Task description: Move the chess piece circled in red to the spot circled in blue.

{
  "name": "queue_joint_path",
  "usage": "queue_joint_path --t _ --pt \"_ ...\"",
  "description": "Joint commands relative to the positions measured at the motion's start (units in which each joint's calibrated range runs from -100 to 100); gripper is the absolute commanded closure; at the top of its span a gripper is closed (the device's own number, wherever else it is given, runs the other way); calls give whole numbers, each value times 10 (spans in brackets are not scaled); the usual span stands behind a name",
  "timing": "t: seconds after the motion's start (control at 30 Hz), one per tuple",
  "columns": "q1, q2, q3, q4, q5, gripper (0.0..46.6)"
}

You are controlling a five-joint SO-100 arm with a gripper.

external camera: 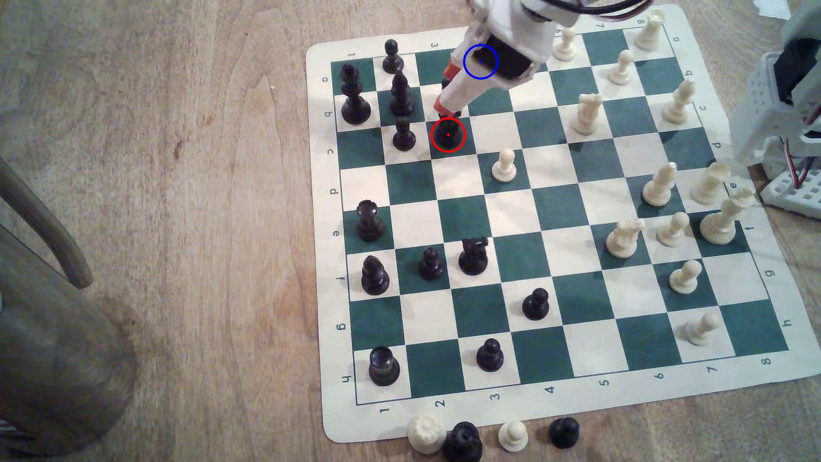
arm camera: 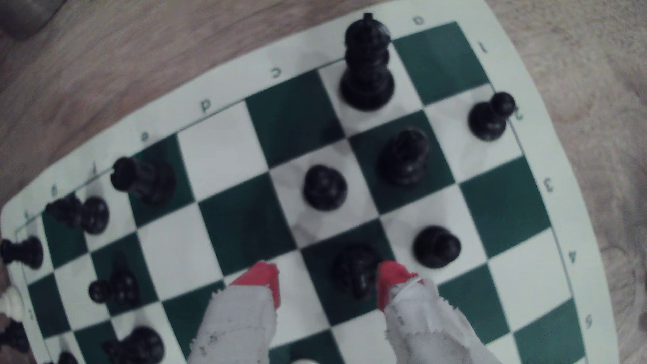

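Board edge lettered a–h, numbered 1–8 [external camera: 550, 389] — black knight [external camera: 448, 133] on c3.

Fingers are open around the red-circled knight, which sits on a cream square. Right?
Not quite. The knight sits on a dark green square, as the exterior view shows. The fingers are open on either side of it in the wrist view.

Black knight [external camera: 448, 135]: dark plastic, faint sheen. Board mat [external camera: 326, 426]: thin, matt, smooth, cream border, green and cream squares. Tabletop [external camera: 200, 177]: pale wood, visible grain, dull finish. Claw [arm camera: 329, 280]: fingers wrapped in white frayed cloth-like tape, tips [arm camera: 266, 278] red and matt. Cream pawn [external camera: 504, 165]: smooth plastic, slightly glossy.
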Motion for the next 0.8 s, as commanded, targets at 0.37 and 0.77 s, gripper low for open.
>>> queue_joint_path --t 0.37,0.77 --pt "16 39 -11 -58 4 328" --pt "11 72 4 -78 3 323"
